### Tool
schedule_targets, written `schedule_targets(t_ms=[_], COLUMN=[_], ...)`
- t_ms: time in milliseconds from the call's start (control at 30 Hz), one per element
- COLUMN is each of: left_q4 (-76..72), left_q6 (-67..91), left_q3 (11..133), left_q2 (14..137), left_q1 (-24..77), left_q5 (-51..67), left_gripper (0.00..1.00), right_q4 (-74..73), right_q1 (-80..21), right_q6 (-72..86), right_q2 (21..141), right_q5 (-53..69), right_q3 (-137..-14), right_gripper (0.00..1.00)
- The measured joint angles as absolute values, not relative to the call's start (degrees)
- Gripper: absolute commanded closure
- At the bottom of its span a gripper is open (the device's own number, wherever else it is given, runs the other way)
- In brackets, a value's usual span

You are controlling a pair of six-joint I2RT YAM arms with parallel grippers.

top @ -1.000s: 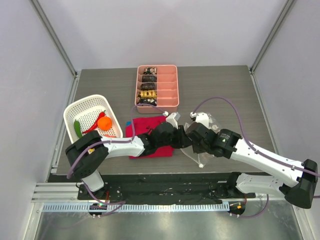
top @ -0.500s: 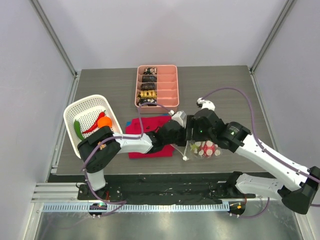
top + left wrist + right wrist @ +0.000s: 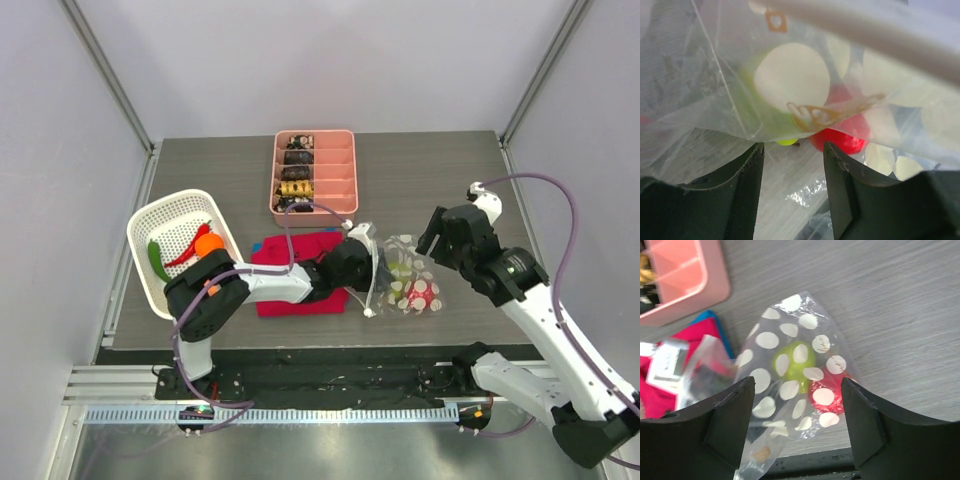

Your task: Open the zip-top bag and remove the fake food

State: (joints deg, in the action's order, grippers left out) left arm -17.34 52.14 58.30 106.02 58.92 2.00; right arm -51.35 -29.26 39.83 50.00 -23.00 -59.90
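Observation:
The zip-top bag [image 3: 405, 280], clear with white dots, lies on the table right of the red cloth. Inside it are two pieces of fake food, a yellow-green fruit [image 3: 795, 367] and a red fruit [image 3: 826, 396]. My left gripper [image 3: 372, 275] is at the bag's left edge. In the left wrist view this gripper [image 3: 792, 147] is open, with bare table between its fingers and the bag [image 3: 790, 75] just beyond the tips. My right gripper [image 3: 442, 235] hangs open above and to the right of the bag [image 3: 790, 330], holding nothing.
A white lattice basket [image 3: 170, 212] at the left holds a red chili [image 3: 190, 248], a green pod [image 3: 155, 258] and an orange [image 3: 208, 245]. A pink divided tray [image 3: 354, 170] stands behind the red cloth [image 3: 290, 248]. The table's near edge is just below the bag.
My right gripper opened, let go of the bag and rose back to the right. The bag dropped from between the grippers onto the table. My left gripper's jaws widened.

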Motion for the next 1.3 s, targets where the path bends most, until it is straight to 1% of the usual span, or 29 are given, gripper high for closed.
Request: schedule_targets(t_ms=[33,67,100,133,167,200,300,433,633,833,1067,1233,1300], left_q4=[-16.88,-16.73,-16.36,-16.03,-15.77,-15.57,-15.27,-14.63,-13.98,-13.52,-12.53,-12.58,-12.6], left_q6=[51.96,51.79,51.62,51.4,51.29,51.09,50.81,50.52,48.84,46.24,44.23,42.68,41.91], left_q3=[58.98,59.55,60.14,60.62,60.97,61.34,61.76,62.15,64.82,68.66,70.74,72.9,73.56], left_q2=[106.39,106.78,107.09,107.39,107.61,107.9,108.4,108.88,110.34,113.38,113.93,116.22,117.67], left_q1=[58.92,58.92,58.92,58.92,58.92,58.92,58.92,58.92,58.92,58.92,58.92,58.92,58.92], left_q5=[1.98,1.93,1.89,1.72,1.58,1.5,0.89,0.03,-0.82,-1.74,-2.57,-2.81,-2.81], left_gripper=[0.44,0.39,0.35,0.35,0.28,0.26,0.2,0.15,0.16,0.16,0.16,0.18,0.2], right_q4=[-51.48,-51.51,-51.51,-51.51,-51.29,-50.68,-46.89,-42.7,-35.94,-30.83,-27.83,-24.49,-23.16], right_q1=[-28.18,-27.46,-26.7,-25.69,-24.69,-23.09,-19.18,-16.84,-16.78,-16.03,-15.33,-15.22,-15.03], right_q6=[39.77,39.59,39.42,39.27,39.07,39.22,38.83,38.74,37.43,36.18,34.83,34.11,34.15], right_q2=[51.0,52.1,53.39,54.52,55.51,56.51,59.05,65.32,69.97,72.53,73.54,77.43,78.15], right_q5=[-23.05,-23.03,-23.09,-23.2,-23.27,-23.31,-22.61,-20.43,-16.05,-14.68,-15.16,-11.51,-9.06], right_q3=[-59.92,-59.92,-59.9,-59.9,-59.79,-59.4,-55.75,-49.15,-43.03,-42.22,-43.09,-43.09,-42.28], right_gripper=[0.32,0.37,0.49,0.62,0.74,0.88,0.99,0.99,0.99,0.99,0.99,0.99,0.99])
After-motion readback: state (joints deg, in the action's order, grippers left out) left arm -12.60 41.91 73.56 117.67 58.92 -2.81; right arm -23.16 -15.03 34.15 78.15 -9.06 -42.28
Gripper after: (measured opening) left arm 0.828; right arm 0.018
